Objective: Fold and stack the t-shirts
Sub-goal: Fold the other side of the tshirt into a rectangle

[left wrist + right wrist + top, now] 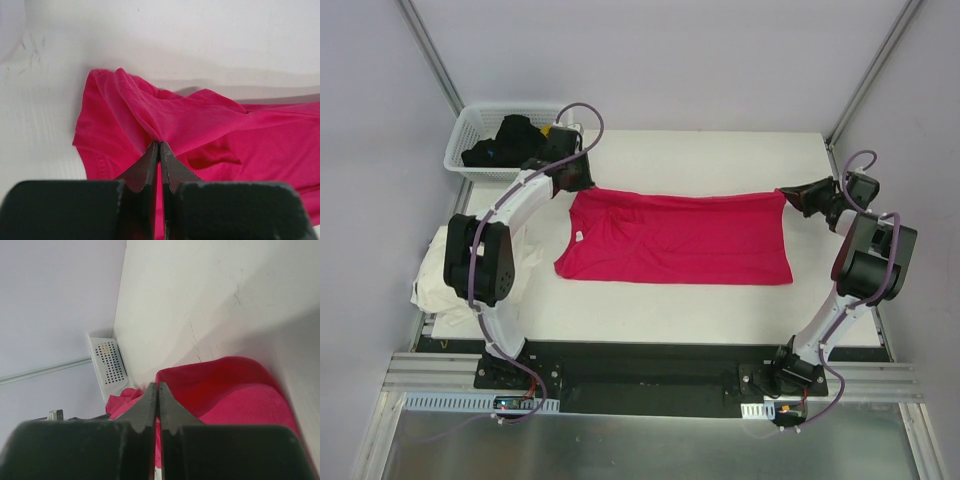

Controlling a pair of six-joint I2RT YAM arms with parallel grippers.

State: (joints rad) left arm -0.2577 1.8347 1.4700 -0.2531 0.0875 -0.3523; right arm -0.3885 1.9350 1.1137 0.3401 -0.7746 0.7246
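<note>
A magenta-red t-shirt (680,240) lies spread across the white table (720,160), its far edge pulled straight between the two grippers. My left gripper (578,182) is shut on the shirt's far left corner; in the left wrist view the cloth (225,130) bunches into the closed tips (159,144). At the far right corner my right gripper (788,196) is shut on the shirt's edge, and the right wrist view shows the cloth (240,395) rising to the closed tips (156,385). A cream-white t-shirt (432,285) lies crumpled at the table's left edge, partly under the left arm.
A white lattice basket (460,150) with dark clothes (510,140) in it stands at the back left corner, just behind the left gripper; its wall (107,365) also shows in the right wrist view. Grey walls close in on the left, back and right.
</note>
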